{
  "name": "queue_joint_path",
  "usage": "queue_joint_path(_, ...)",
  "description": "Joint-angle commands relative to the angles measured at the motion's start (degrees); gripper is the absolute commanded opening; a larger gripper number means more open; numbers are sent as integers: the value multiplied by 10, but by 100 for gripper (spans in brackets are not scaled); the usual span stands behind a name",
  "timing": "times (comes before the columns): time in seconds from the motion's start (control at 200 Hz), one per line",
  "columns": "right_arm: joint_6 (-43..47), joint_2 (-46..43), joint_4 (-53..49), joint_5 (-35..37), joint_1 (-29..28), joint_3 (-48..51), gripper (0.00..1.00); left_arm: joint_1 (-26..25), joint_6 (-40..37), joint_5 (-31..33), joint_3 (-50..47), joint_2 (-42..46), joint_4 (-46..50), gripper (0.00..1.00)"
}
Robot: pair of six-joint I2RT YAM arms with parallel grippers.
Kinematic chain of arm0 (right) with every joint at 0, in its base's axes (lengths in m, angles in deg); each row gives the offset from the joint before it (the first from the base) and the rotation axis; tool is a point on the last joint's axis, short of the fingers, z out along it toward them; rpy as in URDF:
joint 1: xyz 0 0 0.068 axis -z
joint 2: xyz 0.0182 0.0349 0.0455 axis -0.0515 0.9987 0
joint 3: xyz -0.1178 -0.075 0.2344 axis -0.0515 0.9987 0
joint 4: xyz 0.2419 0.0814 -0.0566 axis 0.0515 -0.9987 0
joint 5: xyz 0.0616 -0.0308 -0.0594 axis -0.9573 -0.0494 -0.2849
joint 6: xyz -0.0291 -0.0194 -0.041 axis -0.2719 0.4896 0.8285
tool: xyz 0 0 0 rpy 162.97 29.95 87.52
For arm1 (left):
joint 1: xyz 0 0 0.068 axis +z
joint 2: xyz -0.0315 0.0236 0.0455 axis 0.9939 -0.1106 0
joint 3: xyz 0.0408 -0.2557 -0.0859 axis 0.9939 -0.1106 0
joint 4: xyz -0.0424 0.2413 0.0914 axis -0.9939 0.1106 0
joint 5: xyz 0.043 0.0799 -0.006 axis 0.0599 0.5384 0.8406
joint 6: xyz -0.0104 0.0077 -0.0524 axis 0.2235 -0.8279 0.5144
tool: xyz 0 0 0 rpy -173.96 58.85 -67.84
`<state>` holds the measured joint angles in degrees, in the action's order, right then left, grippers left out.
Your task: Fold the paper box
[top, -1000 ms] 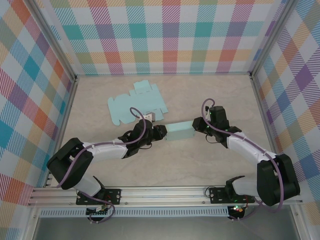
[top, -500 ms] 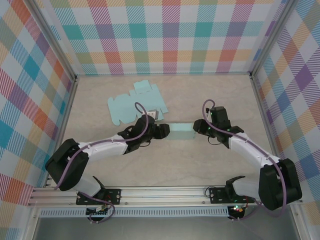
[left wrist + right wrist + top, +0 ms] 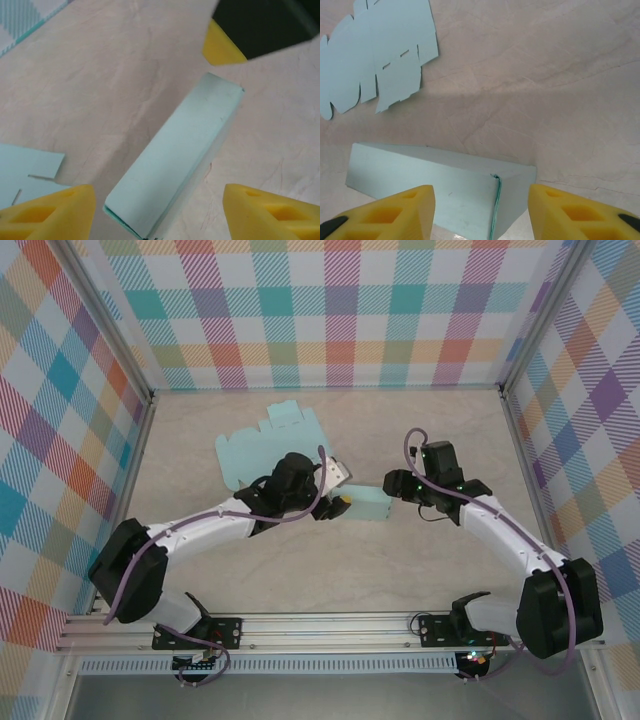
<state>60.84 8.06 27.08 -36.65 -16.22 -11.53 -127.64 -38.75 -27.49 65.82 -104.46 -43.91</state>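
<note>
1. Surfaces: the paper box (image 3: 365, 504) has plain pale teal faces. It lies folded up into a long box on the table (image 3: 300, 570), between the two arms.
2. At one end of it, the left gripper (image 3: 160, 215) has its yellow fingers (image 3: 50, 210) spread wide, clear of the card on both sides.
3. At the other end, the right gripper (image 3: 485, 212) is also spread. Whether its fingers (image 3: 580, 210) touch the box is hard to tell.
4. A flat blank (image 3: 262, 445) of the same teal card lies behind, and the left arm covers part of it in the top view.
5. Both wrist views cut the fingers off at the lower edge.
</note>
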Motion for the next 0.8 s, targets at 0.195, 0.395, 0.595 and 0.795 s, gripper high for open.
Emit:
queue_joint_path(0.195,23,-92,-100,55,3,-31,100,16,-218,-88,162,-123,171,82)
queue_joint_path(0.395,16,-149,-137,82,3,-30,100,16,-249,-110,224,-172,253,83)
queue_joint_path(0.595,0,-190,-150,102,3,-25,100,16,-258,-82,251,-207,279,78)
queue_joint_path(0.795,-10,-237,-162,119,3,-27,100,12,-259,-41,260,-224,267,69)
